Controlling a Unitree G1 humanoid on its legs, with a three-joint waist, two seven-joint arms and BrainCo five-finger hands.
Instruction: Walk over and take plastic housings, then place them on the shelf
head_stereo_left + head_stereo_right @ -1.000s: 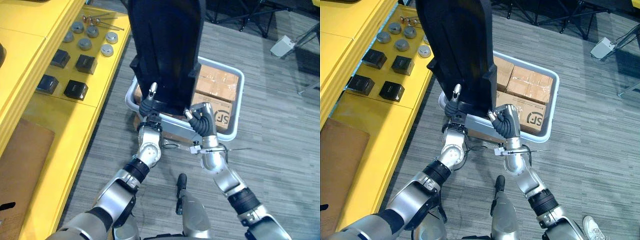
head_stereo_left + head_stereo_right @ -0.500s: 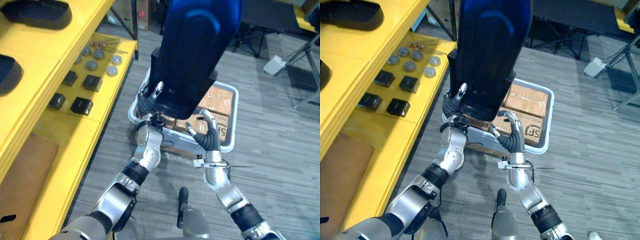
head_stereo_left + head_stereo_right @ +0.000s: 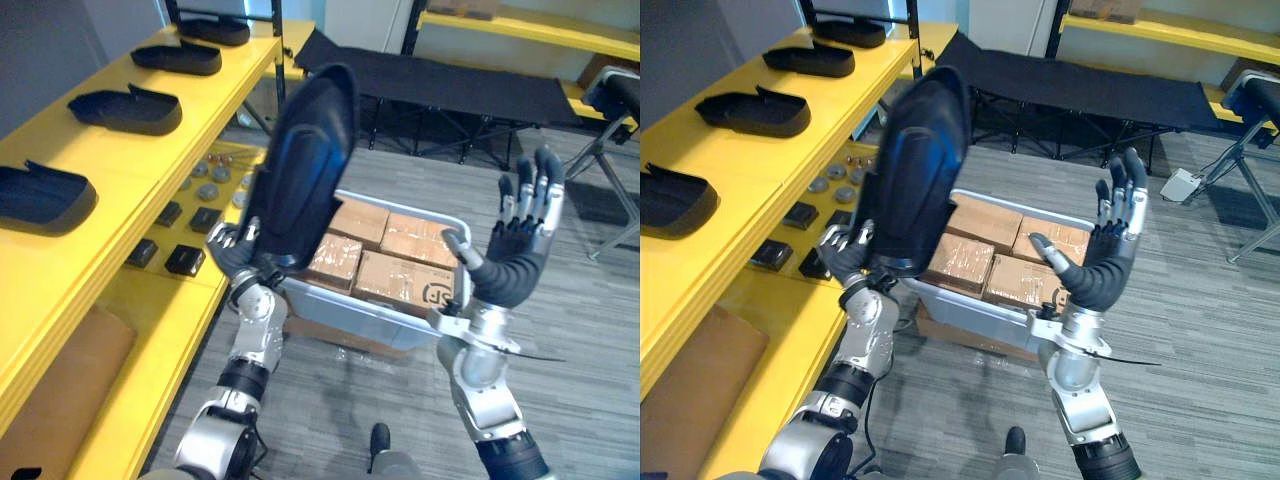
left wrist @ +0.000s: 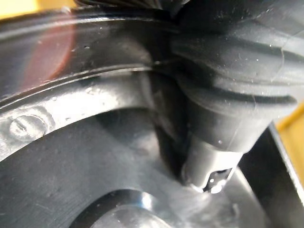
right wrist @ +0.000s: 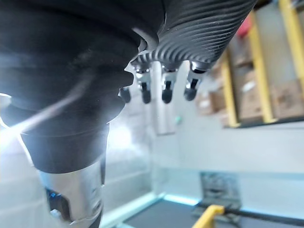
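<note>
While the housing is up in one hand: my left hand point(image 3: 234, 256) has its fingers curled round the lower end of the black plastic housing point(image 3: 305, 160), which rises tall and tilted above it, between the yellow shelf point(image 3: 120, 160) and the grey bin point(image 3: 370, 316).
Right hand: my right hand point(image 3: 512, 272) is raised with its palm turned forward, fingers straight and spread, holding nothing and well apart from the part.
Risk, grip: only one hand holds the bottom of a long shell. I judge it top-heavy, so a quick turn toward the shelf could swing it or twist it out of my fingers.
Risk, shelf: the high end could catch the shelf's edge, or knock the shelved housings point(image 3: 125, 108) lying there.
Risk, drop: a slip here would likely land it on the bin's rim or on the cardboard boxes point(image 3: 400, 275) inside.
Surface: the upper level carries a row of black housings with bare yellow between them. The lower level holds small black blocks point(image 3: 185, 260), round metal discs point(image 3: 208, 190) and a brown cardboard sheet point(image 3: 70, 380).
Room: grey plank floor point(image 3: 590, 330), with a black folding cot point(image 3: 450, 90) beyond the bin.
</note>
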